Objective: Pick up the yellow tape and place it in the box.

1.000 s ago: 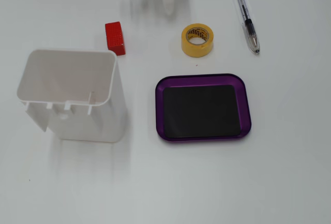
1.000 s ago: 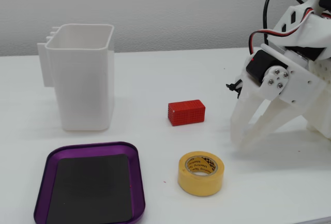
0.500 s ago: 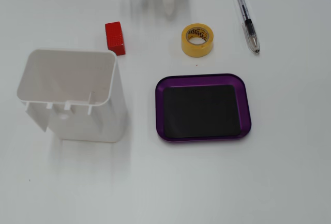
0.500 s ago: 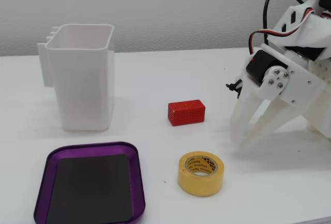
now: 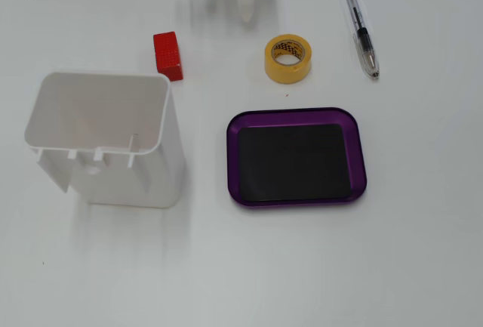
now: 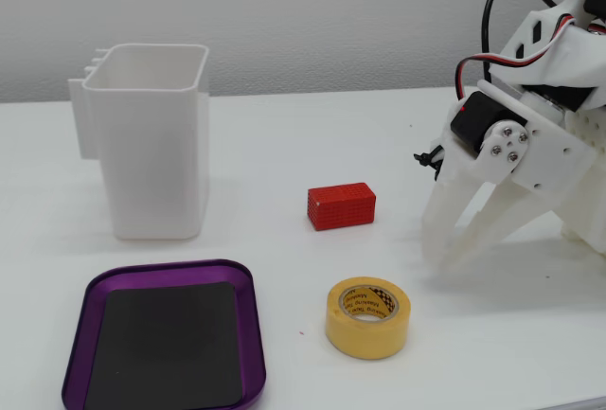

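Note:
The yellow tape [image 5: 287, 75] [image 6: 368, 331] lies flat on the white table, just beyond the long edge of the box [image 5: 294, 112] [image 6: 161, 268], a shallow purple tray with a black floor that holds nothing. My white gripper [image 6: 437, 260] [image 5: 247, 16] points down at the table to the right of the tape in the side fixed view, a short gap away from it. Its fingertips [image 6: 432, 251] come together at the tips, and nothing sits between them. In the top fixed view only the tip of the gripper shows at the upper edge.
A red block [image 5: 167, 55] [image 6: 341, 205] lies left of the gripper in the side fixed view. A tall white container [image 5: 128, 180] [image 6: 156, 164] stands beside the tray. A clear pen [image 5: 358, 25] lies at the upper right of the top fixed view.

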Controlling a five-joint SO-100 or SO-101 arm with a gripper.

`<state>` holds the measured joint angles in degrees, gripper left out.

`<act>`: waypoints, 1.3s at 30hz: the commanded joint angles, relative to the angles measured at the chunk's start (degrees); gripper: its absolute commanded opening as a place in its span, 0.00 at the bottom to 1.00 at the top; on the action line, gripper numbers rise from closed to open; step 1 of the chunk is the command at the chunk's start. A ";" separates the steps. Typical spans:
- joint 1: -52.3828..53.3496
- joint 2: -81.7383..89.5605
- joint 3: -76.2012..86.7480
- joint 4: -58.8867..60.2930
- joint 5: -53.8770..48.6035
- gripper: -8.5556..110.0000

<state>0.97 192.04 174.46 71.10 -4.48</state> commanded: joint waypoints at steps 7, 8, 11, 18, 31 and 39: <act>-0.09 5.36 0.26 -0.62 -0.18 0.07; -0.09 5.36 0.26 -0.62 -0.18 0.07; -0.09 5.36 0.26 -0.62 -0.18 0.07; -0.09 5.36 0.26 -0.62 -0.18 0.07; -0.09 5.36 0.26 -0.62 -0.18 0.07; 0.53 5.19 -0.53 -2.46 -2.02 0.07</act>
<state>0.97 192.04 174.46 70.93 -4.66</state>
